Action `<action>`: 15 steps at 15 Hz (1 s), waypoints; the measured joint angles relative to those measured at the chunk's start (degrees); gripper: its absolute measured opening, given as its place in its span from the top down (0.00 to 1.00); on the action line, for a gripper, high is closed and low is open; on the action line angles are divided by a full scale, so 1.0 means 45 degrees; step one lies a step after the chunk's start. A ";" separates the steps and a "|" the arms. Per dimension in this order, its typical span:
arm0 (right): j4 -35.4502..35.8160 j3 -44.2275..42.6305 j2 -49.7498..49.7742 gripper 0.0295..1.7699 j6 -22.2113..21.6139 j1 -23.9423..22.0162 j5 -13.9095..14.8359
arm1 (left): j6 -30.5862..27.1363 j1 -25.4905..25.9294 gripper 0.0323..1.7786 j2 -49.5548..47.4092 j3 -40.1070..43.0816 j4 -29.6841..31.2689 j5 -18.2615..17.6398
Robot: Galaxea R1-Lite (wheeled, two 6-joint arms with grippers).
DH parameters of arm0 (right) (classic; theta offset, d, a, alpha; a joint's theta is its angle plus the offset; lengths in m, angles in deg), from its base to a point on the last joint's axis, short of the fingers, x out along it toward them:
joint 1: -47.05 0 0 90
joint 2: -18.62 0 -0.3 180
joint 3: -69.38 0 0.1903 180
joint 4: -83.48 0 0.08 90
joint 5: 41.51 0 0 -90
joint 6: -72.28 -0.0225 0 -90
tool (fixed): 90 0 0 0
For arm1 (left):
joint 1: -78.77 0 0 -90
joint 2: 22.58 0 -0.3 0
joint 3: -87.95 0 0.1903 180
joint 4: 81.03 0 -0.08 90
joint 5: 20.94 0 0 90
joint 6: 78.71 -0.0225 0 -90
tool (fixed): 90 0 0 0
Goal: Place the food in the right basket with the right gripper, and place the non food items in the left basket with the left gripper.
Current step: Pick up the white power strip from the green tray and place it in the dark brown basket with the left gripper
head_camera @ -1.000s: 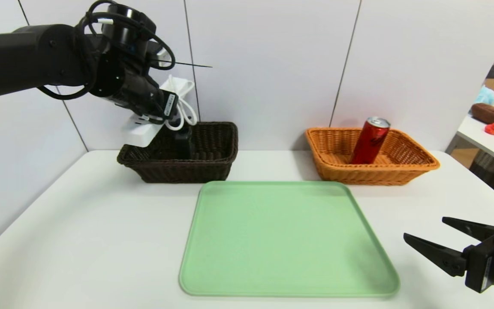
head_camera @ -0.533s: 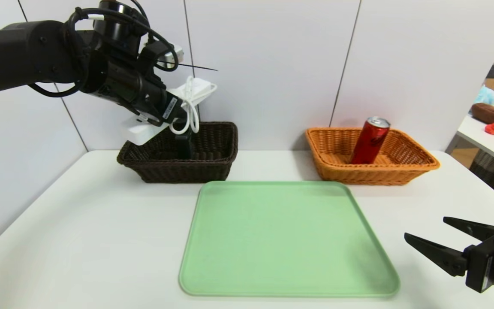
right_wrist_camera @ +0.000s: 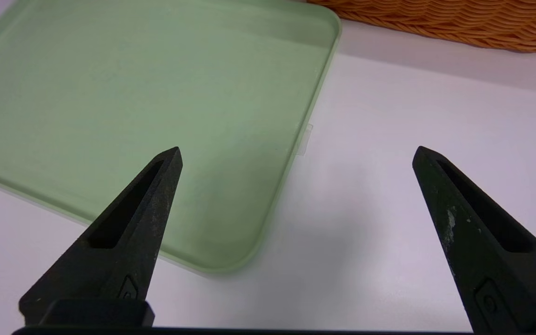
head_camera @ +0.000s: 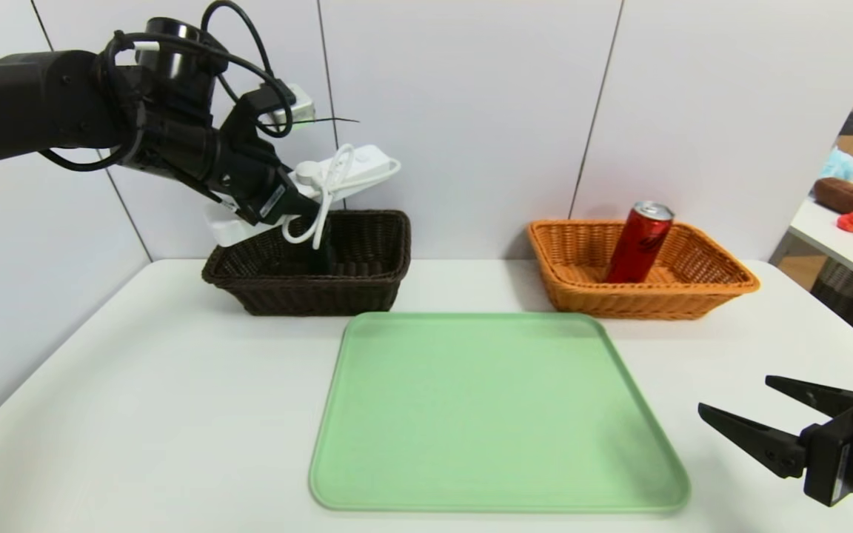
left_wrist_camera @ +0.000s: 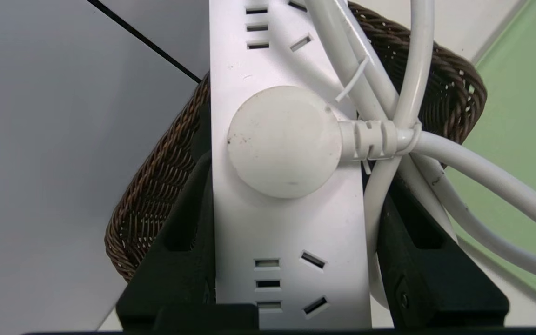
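Upper left of frame: left hand (head_camera: 289, 203) clamps the long white power strip (head_camera: 352, 166), lengthwise above the dark brown wicker basket (head_camera: 308, 285); right hand (head_camera: 741, 411) gapes empty.

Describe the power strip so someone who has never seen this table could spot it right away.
Start at the dark brown basket at the table's far left. Above it, the left gripper grips a long white power strip, tilted, its coiled white cord dangling. It is the only white item, and the only one held in the air.
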 joint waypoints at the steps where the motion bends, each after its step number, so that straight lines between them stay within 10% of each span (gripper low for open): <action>1: -0.0011 0.0033 0.0000 0.03 -0.0011 0.0000 0.0000 | -0.0610 0.0135 0.48 0.0160 0.0000 0.0027 -0.0436; 15: -0.0065 0.0442 0.0079 0.03 -0.0016 -0.0005 0.0043 | -0.5226 0.0908 0.48 0.1666 -0.0011 0.0173 -0.1447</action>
